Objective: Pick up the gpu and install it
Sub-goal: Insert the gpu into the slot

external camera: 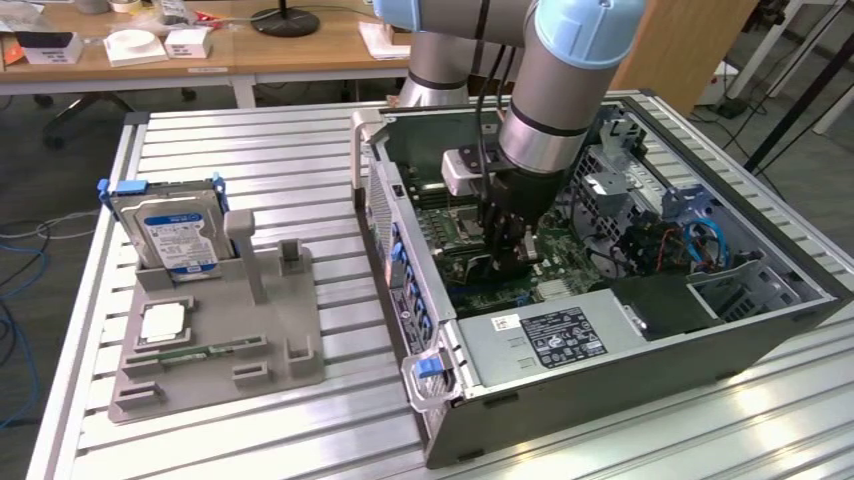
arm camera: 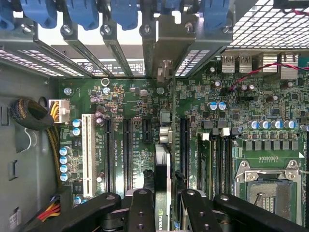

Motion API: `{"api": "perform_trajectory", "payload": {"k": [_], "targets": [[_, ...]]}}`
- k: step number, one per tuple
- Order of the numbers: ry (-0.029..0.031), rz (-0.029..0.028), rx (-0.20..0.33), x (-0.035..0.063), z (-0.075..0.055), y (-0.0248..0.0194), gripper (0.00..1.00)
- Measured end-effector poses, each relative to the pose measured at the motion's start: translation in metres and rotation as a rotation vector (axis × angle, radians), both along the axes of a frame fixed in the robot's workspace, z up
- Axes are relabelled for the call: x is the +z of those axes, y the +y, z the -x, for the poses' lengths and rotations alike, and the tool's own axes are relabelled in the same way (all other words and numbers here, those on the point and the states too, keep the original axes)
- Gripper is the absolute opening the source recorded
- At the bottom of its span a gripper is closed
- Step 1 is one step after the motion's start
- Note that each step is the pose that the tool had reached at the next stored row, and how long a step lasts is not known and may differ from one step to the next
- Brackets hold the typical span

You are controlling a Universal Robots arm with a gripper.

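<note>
Reaching down into the open case point(external camera: 747, 330), the end effector point(external camera: 514, 262) grips the gpu point(arm camera: 162, 188) edge-on between its fingers point(arm camera: 140, 212), directly above the motherboard point(arm camera: 135, 101). From the wrist view the card hangs straight below the wrist, its long axis running parallel to the expansion slots point(arm camera: 128, 154) and pointing toward the rear bracket bays point(arm camera: 164, 48) with their blue clips point(arm camera: 123, 12). Its lower edge sits in line with a slot that the card hides; whether it has touched a slot I cannot tell. On the surface point(external camera: 267, 140) to the exterior view's left, a grey holder point(external camera: 214, 350) carries a hard drive point(external camera: 171, 228) standing upright and a memory stick point(external camera: 200, 352) lying flat. The case itself holds the board, cables and a power supply point(external camera: 561, 335).
</note>
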State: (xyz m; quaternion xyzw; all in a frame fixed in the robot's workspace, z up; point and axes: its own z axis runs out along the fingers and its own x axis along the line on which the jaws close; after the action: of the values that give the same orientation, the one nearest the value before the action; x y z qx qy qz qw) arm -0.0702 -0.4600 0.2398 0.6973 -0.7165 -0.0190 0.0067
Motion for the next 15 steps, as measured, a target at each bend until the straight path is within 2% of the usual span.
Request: {"api": "perform_trajectory", "payload": {"k": [2, 3, 4, 5, 6, 7, 8, 9, 10, 12, 15], "targets": [[-0.0004, -0.0013, 0.0, -0.0006, 0.0, 0.0001, 0.26], [-0.0005, -0.0012, 0.0, -0.0005, 0.0, 0.0001, 0.33], [-0.0001, -0.0002, 0.0, -0.0001, 0.0, 0.0001, 0.33], [0.0, 0.0, 0.0, 0.0, 0.0, 0.0, 0.39], [0.0, -0.0002, 0.0, -0.0001, 0.0, 0.0, 0.39], [0.0001, 0.0, 0.0, 0.0, 0.0, 0.0, 0.45], [0.0001, 0.0, 0.0, 0.0, 0.0, 0.0, 0.45], [0.0, -0.0001, 0.0, 0.0, 0.0, 0.0, 0.51], [0.0001, 0.0001, 0.0, 0.0001, 0.0, 0.0, 0.51], [0.0001, 0.0001, 0.0, 0.0039, 0.0, 0.0, 0.51], [0.0, 0.0001, 0.0, 0.0151, 0.0, 0.0, 0.51]]}}
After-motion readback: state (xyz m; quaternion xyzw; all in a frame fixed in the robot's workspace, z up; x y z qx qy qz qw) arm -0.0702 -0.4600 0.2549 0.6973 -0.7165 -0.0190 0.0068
